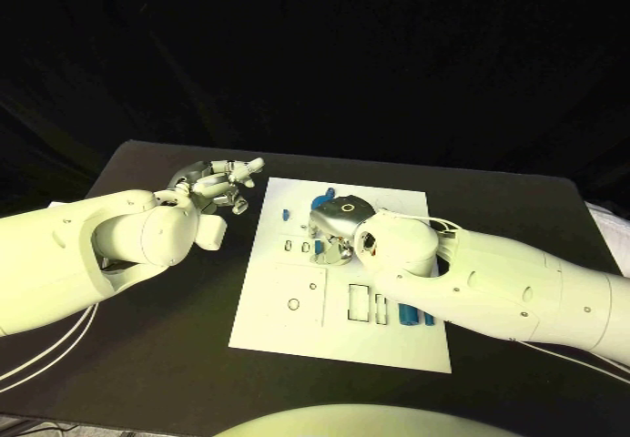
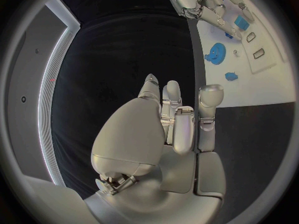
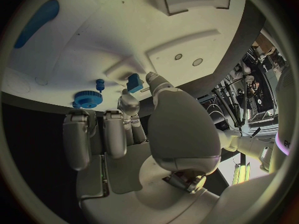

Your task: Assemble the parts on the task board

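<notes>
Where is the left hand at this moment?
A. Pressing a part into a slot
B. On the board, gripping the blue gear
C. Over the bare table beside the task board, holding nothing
C: the left hand hangs over the black table off the task board, its fingers holding nothing.

Parts (image 1: pixel 418 315) on task board (image 1: pixel 296 314)

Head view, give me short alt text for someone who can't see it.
The right hand reaches over the middle of the white task board on a black table, near small blue parts. The left hand hovers off the board's far left corner, holding nothing.
</notes>
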Robot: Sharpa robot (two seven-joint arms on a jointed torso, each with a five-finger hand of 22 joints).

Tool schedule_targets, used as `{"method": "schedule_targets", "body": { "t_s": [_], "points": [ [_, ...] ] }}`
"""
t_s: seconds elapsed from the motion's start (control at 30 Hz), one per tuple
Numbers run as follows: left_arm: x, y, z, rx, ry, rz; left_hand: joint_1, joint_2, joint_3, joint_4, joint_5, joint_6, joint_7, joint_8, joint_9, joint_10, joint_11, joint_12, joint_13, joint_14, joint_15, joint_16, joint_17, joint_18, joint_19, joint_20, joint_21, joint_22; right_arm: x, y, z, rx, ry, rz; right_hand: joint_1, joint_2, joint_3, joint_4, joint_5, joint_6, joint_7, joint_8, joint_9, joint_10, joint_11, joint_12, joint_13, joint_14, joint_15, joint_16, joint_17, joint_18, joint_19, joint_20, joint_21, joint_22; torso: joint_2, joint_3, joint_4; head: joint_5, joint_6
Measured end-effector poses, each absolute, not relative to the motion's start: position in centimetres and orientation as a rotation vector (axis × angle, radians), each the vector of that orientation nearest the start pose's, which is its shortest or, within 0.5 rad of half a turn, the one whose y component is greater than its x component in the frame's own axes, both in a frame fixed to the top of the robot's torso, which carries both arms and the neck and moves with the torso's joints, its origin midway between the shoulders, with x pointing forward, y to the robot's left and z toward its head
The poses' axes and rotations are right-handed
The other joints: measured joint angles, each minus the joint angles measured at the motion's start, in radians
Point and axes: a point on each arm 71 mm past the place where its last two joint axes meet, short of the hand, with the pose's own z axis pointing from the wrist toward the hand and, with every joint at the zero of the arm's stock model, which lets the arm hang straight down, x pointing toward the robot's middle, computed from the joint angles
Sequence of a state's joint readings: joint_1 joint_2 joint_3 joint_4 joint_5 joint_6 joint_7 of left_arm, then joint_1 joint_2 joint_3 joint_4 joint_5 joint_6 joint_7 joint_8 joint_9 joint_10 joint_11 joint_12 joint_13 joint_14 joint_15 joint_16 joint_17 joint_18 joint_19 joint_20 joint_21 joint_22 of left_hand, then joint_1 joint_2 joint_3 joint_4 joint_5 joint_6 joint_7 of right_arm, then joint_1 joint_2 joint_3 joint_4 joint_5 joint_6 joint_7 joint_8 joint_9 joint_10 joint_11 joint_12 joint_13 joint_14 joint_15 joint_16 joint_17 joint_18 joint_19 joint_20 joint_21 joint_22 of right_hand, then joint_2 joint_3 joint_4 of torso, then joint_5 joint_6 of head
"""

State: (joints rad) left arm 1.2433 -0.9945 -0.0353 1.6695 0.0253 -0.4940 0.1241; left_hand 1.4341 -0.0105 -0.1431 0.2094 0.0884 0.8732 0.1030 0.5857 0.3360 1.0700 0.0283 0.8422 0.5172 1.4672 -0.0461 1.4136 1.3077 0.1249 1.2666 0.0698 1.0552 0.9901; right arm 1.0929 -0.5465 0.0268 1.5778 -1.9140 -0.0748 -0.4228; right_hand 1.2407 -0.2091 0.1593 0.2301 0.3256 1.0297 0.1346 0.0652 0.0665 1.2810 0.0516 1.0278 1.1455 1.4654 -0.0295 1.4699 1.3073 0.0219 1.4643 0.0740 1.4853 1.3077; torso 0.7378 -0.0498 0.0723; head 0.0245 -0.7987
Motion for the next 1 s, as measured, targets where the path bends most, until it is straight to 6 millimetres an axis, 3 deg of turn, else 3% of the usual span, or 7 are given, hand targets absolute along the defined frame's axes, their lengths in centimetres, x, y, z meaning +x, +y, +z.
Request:
{"method": "schedule_targets", "body": {
  "t_s": [0.13,0.37,0.53,0.6,0.73,0.9,1.0],
  "points": [
    [46.9,25.1,-16.6,-1.338,1.506,-1.246,0.0,0.0,0.0,0.0,0.0,0.0,0.0,0.0,0.0,0.0,0.0,0.0,0.0,0.0,0.0,0.0,0.0,0.0,0.0,0.0,0.0,0.007,43.9,-4.7,-19.9,-0.513,1.626,0.509,0.017,0.016,-0.071,0.036,0.013,-0.013,0.006,0.0,0.003,-0.001,0.001,0.0,-0.002,0.001,0.001,0.0,0.0,0.0,0.004,0.003,0.0,0.0,0.0,0.0,0.0004,0.0,0.0],
    [47.1,25.1,-16.7,-1.337,1.511,-1.244,0.0,0.0,0.001,-0.001,0.0,0.0,0.0,0.0,0.0,0.0,0.0,0.0,-0.001,0.0,0.0,0.026,0.0,0.0,0.017,0.002,0.035,0.044,42.6,-5.3,-18.3,-0.428,1.497,0.623,0.047,0.027,-0.095,0.054,0.056,-0.014,0.006,0.0,0.006,-0.001,0.001,0.016,0.006,0.001,0.001,0.0,0.0,0.0,0.004,0.003,0.0,0.0,-0.002,0.0007,0.0007,-0.001,0.001],
    [47.2,25.0,-16.9,-1.311,1.562,-1.231,0.024,0.024,0.02,-0.019,0.036,-0.021,0.006,-0.008,-0.008,-0.023,0.002,-0.012,-0.012,-0.004,0.004,0.034,0.0,0.0,0.027,0.005,0.049,0.061,42.6,-7.4,-16.6,-0.351,1.445,0.721,0.063,0.043,-0.104,0.059,0.038,-0.022,0.008,0.0,0.005,-0.012,0.005,0.0,-0.011,0.001,0.001,-0.018,0.001,0.0,0.002,0.005,-0.025,0.0,-0.006,0.0015,-0.0021,0.003,0.008],
    [47.2,24.8,-17.0,-1.285,1.606,-1.216,0.028,0.028,0.032,-0.014,0.038,-0.04,0.011,-0.024,-0.017,-0.028,0.007,-0.018,-0.017,0.0,0.007,0.047,0.0,0.0,0.041,0.004,0.068,0.079,42.9,-8.9,-16.2,-0.302,1.455,0.761,0.089,0.053,-0.101,0.055,0.038,-0.022,0.007,0.0,0.006,-0.026,0.002,-0.012,-0.02,0.001,0.001,-0.035,0.001,0.016,-0.002,0.009,-0.043,0.0,-0.009,0.0025,-0.0044,0.006,0.009],
    [47.1,24.4,-17.4,-1.2,1.72,-1.143,-0.009,0.049,0.042,0.022,0.038,-0.059,0.027,-0.049,-0.038,-0.021,0.015,-0.009,-0.017,-0.002,0.016,0.063,0.0,0.0,0.065,0.011,0.106,0.119,43.9,-12.9,-15.3,-0.155,1.506,0.829,0.118,0.072,-0.087,0.042,0.038,-0.016,0.001,0.004,0.008,-0.067,0.002,-0.08,-0.076,0.001,0.001,-0.049,0.001,0.016,-0.011,0.007,-0.061,0.0,-0.017,0.0058,-0.0131,0.016,0.013],
    [47.3,23.6,-17.6,-1.033,1.89,-0.997,-0.116,0.036,-0.007,0.078,0.038,-0.037,0.017,-0.033,-0.045,-0.013,0.014,0.024,-0.005,-0.001,0.023,0.067,0.0,0.0,0.07,0.016,0.113,0.128,44.5,-17.1,-14.3,0.035,1.549,0.891,0.13,0.084,-0.083,0.037,0.038,-0.011,0.005,0.004,0.008,-0.069,0.001,-0.085,-0.087,0.001,0.001,-0.066,0.001,0.016,-0.013,0.009,-0.067,0.0,-0.027,0.0127,-0.0289,0.028,0.02],
    [47.9,22.5,-17.4,-0.883,2.013,-0.887,-0.182,0.043,-0.044,0.082,-0.02,-0.004,-0.002,0.0,-0.034,0.001,0.0,0.052,0.009,-0.001,0.017,0.071,0.0,0.0,0.077,0.01,0.119,0.133,45.0,-19.8,-13.7,0.145,1.562,0.892,0.13,0.084,-0.083,0.037,0.036,-0.011,0.005,0.004,0.009,-0.069,0.001,-0.085,-0.089,0.001,0.001,-0.084,0.001,0.016,-0.022,0.007,-0.076,0.0,-0.032,0.0162,-0.0382,0.034,0.022]
  ]
}}
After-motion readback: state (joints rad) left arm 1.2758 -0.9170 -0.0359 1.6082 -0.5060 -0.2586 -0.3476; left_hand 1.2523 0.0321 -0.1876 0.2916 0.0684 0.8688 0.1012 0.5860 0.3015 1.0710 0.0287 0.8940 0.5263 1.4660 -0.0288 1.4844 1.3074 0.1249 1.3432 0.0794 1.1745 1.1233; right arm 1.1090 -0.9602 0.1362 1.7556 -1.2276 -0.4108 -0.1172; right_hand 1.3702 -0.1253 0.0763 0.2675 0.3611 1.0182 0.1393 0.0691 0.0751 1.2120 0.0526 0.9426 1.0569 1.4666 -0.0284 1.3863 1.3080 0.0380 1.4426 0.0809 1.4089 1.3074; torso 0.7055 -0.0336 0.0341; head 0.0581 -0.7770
